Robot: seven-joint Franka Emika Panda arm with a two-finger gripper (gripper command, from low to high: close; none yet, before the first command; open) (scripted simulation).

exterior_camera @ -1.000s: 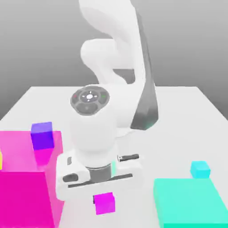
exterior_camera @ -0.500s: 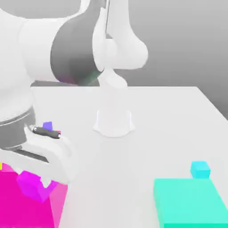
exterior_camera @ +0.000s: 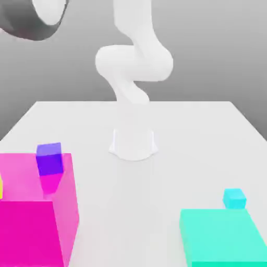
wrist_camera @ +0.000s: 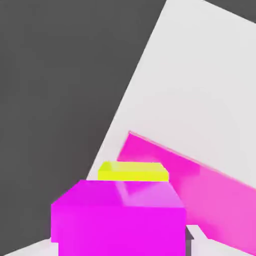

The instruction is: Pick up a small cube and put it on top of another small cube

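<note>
One at a time: lining up small magenta cube near yellow cube, by big magenta box, apparently for stacking; jaws' grip impossible to tell.

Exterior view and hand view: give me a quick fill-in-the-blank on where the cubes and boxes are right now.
1. The lone cube by the teal box is coloured ____.
2. The big magenta box lies on the exterior view's ____ side.
3. In the hand view, a ____ block peeks out past the small magenta cube.
Missing words: cyan; left; yellow.
</note>
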